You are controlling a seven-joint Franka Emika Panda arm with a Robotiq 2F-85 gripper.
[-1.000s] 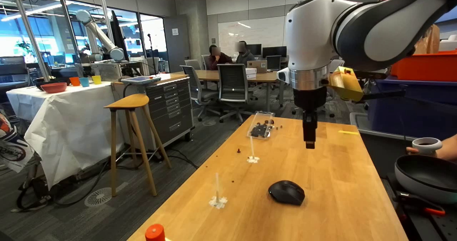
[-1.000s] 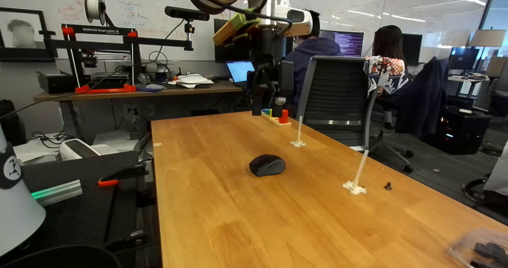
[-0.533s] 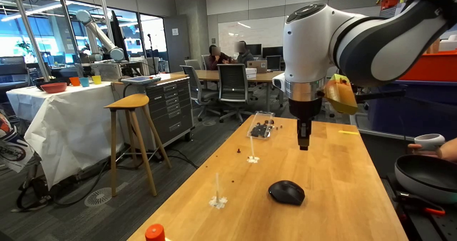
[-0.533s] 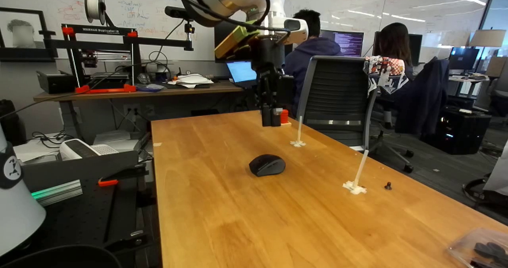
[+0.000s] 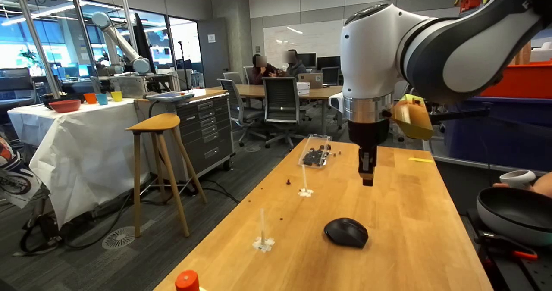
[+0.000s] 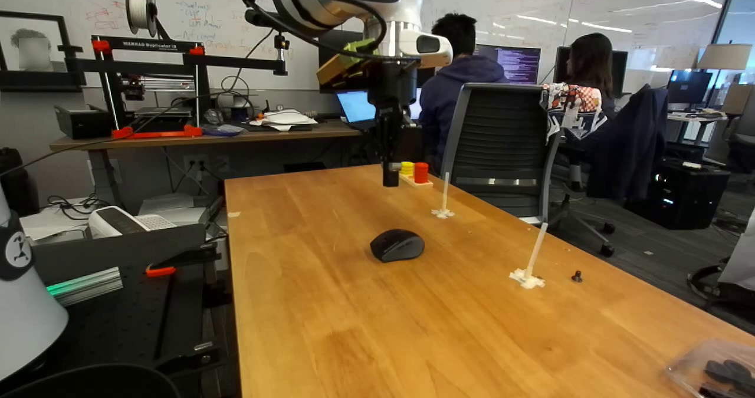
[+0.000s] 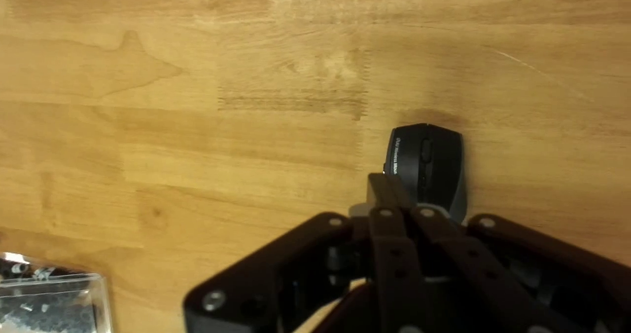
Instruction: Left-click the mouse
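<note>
The black mouse [image 5: 346, 232] rests on the wooden table, visible in both exterior views. Held above the tabletop and apart from the mouse, my gripper [image 5: 367, 182] points straight down. In an exterior view, its fingertips [image 6: 390, 181] hang beyond the mouse and higher up. From the wrist, the mouse [image 7: 446, 150] shows its scroll wheel and both front buttons. The gripper [image 7: 387, 177] has its two fingers pressed together with nothing between them; they overlap the mouse's left edge in that view and hide part of its rear.
Two thin pale sticks stand on taped bases, a nearer stick [image 5: 262, 226] and a farther stick [image 5: 305, 179]. A clear box [image 7: 101, 298] holds dark pieces. A red stack [image 6: 421, 173] sits at the table's far end. A dark bowl [image 5: 517, 211] stands beside the table, near a person's hand with a mug.
The jaws have gone from open to shut. The arm has come down a little and shifted slightly left in an exterior view. The mouse has stayed in place.
</note>
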